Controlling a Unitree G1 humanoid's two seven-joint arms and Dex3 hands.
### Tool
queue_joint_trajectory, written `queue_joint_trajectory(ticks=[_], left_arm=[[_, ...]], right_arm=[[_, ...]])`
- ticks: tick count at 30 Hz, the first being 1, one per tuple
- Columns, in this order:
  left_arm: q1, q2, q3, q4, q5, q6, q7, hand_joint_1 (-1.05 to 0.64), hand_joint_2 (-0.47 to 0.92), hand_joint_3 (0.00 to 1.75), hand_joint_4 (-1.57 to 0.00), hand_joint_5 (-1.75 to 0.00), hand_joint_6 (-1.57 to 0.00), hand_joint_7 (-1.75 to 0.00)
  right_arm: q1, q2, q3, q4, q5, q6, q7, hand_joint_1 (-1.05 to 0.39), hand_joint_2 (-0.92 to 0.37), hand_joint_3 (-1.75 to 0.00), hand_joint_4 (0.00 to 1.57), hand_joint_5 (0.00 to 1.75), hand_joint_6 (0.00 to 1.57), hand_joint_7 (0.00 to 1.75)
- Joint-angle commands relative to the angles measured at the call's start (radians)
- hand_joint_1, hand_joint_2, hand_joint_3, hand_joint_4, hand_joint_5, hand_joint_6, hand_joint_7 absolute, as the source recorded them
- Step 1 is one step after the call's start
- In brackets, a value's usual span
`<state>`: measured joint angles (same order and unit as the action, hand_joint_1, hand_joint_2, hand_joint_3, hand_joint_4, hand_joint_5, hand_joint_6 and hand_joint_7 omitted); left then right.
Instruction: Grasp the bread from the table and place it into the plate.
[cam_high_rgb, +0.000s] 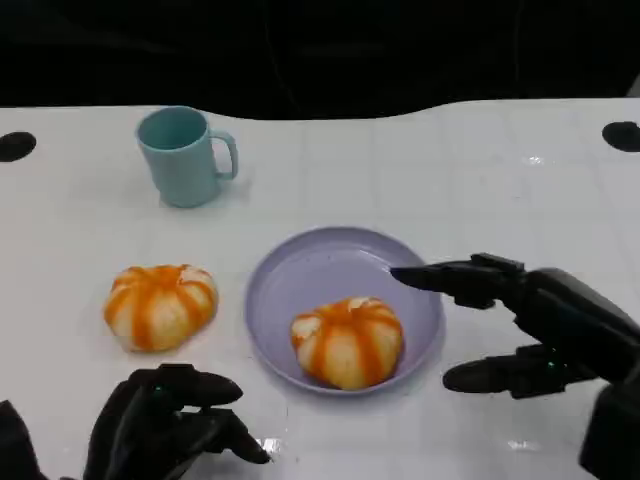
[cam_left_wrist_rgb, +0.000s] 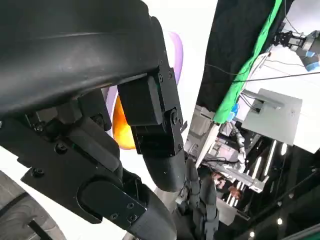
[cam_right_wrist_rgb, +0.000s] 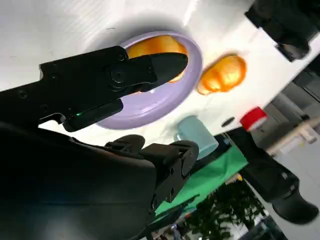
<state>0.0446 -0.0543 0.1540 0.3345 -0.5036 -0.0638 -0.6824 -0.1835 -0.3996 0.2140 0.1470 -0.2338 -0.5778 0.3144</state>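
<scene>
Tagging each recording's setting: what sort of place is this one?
Probably a robotics lab or test bay, not a home: a white table against black curtains, with green cloth and equipment racks behind.

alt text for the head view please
A striped orange-and-white bread sits in a lavender plate on a white table, the right hand open beside it. A second bread lies left of the plate, above the left hand; a blue mug stands behind.
</scene>
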Motion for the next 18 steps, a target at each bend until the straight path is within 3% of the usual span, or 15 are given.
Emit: queue_joint_trajectory(ticks=[1, 2, 4, 7, 13, 14, 17, 18], left_arm=[[-0.010, 0.012, 0.008, 0.003, -0.005, 0.001, -0.002, -0.94, 0.64, 0.00, -1.57, -0.48, -1.57, -0.01], [-0.011, 0.012, 0.007, 0.002, -0.007, 0.003, -0.002, -0.94, 0.64, 0.00, -1.57, -0.48, -1.57, -0.01], [-0.011, 0.012, 0.006, -0.001, -0.009, 0.005, -0.002, -0.94, 0.64, 0.00, -1.57, -0.48, -1.56, 0.00], [-0.008, 0.014, 0.002, -0.010, -0.005, 0.004, 0.000, -0.93, 0.65, 0.00, -1.57, -0.47, -1.56, 0.00], [0.003, 0.016, -0.001, -0.034, -0.008, 0.016, 0.004, -0.94, 0.64, 0.00, -1.57, -0.47, -1.57, -0.01], [0.007, 0.016, -0.002, -0.040, -0.008, 0.019, 0.005, -0.94, 0.64, 0.00, -1.57, -0.47, -1.57, -0.01], [0.018, 0.015, -0.005, -0.053, -0.006, 0.022, 0.004, -0.93, 0.65, 0.00, -1.57, -0.47, -1.57, 0.00], [0.020, 0.015, -0.006, -0.056, -0.003, 0.021, 0.004, -0.93, 0.65, 0.00, -1.57, -0.47, -1.57, 0.00]], right_arm=[[0.066, 0.003, -0.047, -0.049, 0.041, -0.039, -0.031, -0.52, -0.92, -0.19, 0.45, 0.52, 0.55, 0.12], [0.086, 0.007, -0.057, -0.059, 0.050, -0.049, -0.038, -0.52, -0.92, -0.19, 0.48, 0.54, 0.58, 0.14], [0.117, 0.010, -0.075, -0.078, 0.064, -0.063, -0.047, -0.50, -0.92, -0.21, 0.50, 0.81, 0.68, 0.19], [0.161, 0.020, -0.108, -0.091, 0.121, -0.098, -0.055, -0.45, -0.92, -0.20, 0.56, 1.02, 0.79, 0.26], [0.212, 0.063, -0.130, -0.045, 0.222, -0.181, -0.045, -0.26, -0.92, -0.25, 0.70, 1.19, 0.93, 0.39], [0.212, 0.070, -0.135, -0.022, 0.209, -0.211, -0.054, -0.23, -0.90, -0.31, 0.73, 1.20, 0.94, 0.43], [0.200, 0.093, -0.149, 0.061, 0.171, -0.291, -0.084, -0.20, -0.65, -0.81, 0.79, 1.32, 0.93, 0.64], [0.195, 0.098, -0.151, 0.083, 0.164, -0.309, -0.091, -0.20, -0.60, -0.89, 0.79, 1.36, 0.93, 0.69]])
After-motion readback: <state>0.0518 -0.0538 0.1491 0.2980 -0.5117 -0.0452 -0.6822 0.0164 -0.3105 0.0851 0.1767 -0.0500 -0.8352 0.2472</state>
